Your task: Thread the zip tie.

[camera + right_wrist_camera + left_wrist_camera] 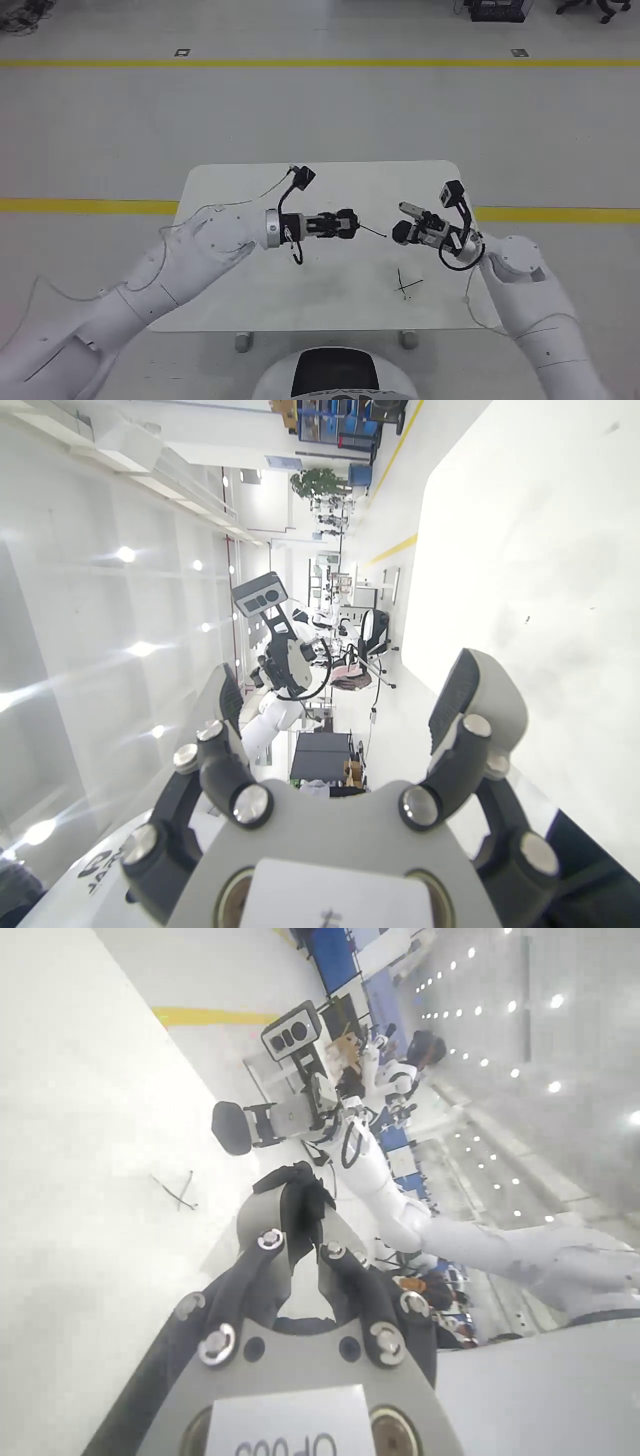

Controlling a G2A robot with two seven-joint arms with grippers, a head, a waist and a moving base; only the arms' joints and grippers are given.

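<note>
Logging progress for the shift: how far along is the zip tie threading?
Done: the left gripper is shut on a zip tie, whose free end points toward the right gripper.
In hand: the right gripper is open and empty, facing that end across a gap.
Left: no loop is visible, so the threading itself is not yet done. Loose ties lie crossed on the table.

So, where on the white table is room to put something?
Free: the far strip of the white table behind the left end effector and right end effector. Crowded: by the loose thin black zip ties, front right.
</note>
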